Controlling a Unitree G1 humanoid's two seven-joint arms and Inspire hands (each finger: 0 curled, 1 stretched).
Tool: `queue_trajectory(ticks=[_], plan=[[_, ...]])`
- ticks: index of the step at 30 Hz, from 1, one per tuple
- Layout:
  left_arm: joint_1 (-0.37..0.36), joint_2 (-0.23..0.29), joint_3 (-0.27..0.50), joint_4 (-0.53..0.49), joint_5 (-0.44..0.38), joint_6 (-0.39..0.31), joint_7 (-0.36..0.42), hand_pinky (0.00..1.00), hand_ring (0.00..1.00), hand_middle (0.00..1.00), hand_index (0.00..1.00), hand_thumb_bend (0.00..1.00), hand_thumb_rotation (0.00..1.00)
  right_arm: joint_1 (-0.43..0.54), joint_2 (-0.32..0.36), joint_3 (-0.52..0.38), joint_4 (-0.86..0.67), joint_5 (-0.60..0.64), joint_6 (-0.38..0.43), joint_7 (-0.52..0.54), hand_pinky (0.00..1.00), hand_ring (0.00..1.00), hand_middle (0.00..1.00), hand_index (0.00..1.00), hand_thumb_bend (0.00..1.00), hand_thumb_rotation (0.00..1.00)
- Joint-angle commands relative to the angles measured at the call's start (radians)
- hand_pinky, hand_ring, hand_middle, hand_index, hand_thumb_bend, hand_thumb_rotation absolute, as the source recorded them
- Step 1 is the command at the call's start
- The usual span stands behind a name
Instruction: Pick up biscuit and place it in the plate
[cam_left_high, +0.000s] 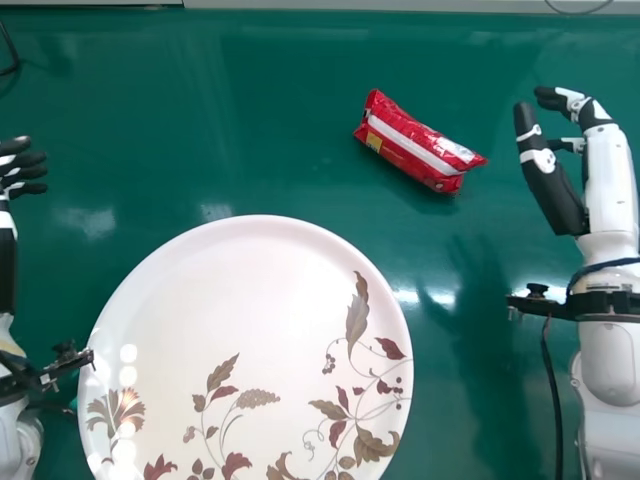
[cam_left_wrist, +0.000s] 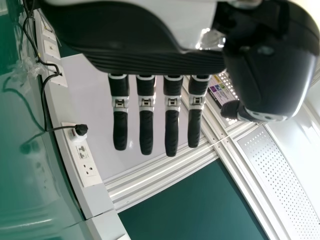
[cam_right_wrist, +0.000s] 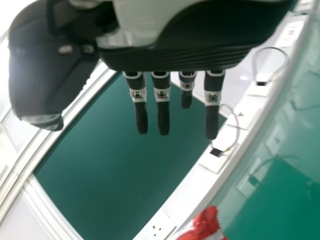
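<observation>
The red biscuit packet (cam_left_high: 415, 143) lies on the green table, beyond the plate and to its right; one end of it (cam_right_wrist: 202, 227) shows in the right wrist view. A large white plate (cam_left_high: 240, 310) with a leaf pattern fills the near middle of the table. My right hand (cam_left_high: 550, 170) is raised at the right side, a short way right of the packet and apart from it, open; its fingers (cam_right_wrist: 163, 107) hang straight in the right wrist view. At the left edge my left hand (cam_left_high: 20, 170) is open and empty, left of the plate, with straight fingers (cam_left_wrist: 146, 120) in the left wrist view.
Green table surface (cam_left_high: 200, 120) lies around the plate and packet. A black cable (cam_left_high: 8, 50) is at the far left corner. Along the table's edge, a white strip with sockets (cam_left_wrist: 85, 155) shows in the left wrist view, with a plug and cable.
</observation>
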Motion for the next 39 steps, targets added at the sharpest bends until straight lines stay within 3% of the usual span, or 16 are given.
queue_trajectory(ticks=[1,11,19,23,29,32,39], plan=[[0.019,0.003,0.012,0.009,-0.006,-0.005,-0.004,0.56,0.64,0.67,0.72,0.25,0.48,-0.009,-0.021,0.010,-0.008,-0.016,-0.009,0.012,0.65,0.78,0.83,0.83,0.86,0.62],[0.039,0.004,0.020,-0.015,-0.017,0.005,-0.017,0.64,0.67,0.68,0.73,0.24,0.52,-0.048,-0.049,0.049,-0.033,-0.039,0.030,0.085,0.81,0.92,0.94,0.88,0.99,0.56],[0.035,0.011,0.022,-0.020,-0.047,0.012,-0.044,0.73,0.70,0.70,0.74,0.25,0.51,-0.136,-0.120,0.096,0.017,-0.100,0.042,0.163,0.75,0.92,0.98,0.91,1.00,0.57],[0.036,0.011,0.020,-0.035,-0.051,0.028,-0.054,0.72,0.71,0.70,0.74,0.23,0.49,-0.182,-0.157,0.126,0.048,-0.140,0.045,0.199,0.71,0.88,0.96,0.89,1.00,0.56],[0.038,0.011,0.025,-0.034,-0.050,0.033,-0.057,0.75,0.72,0.70,0.74,0.24,0.50,-0.236,-0.192,0.152,0.082,-0.144,0.070,0.277,0.73,0.91,0.97,0.90,1.00,0.53],[0.035,0.011,0.027,-0.028,-0.042,0.023,-0.052,0.69,0.69,0.68,0.73,0.24,0.49,-0.260,-0.213,0.162,0.110,-0.134,0.060,0.303,0.72,0.88,0.96,0.89,1.00,0.53],[0.038,0.010,0.027,-0.032,-0.040,0.032,-0.055,0.66,0.69,0.68,0.73,0.26,0.53,-0.296,-0.243,0.186,0.160,-0.139,0.060,0.349,0.72,0.88,0.95,0.88,1.00,0.52]])
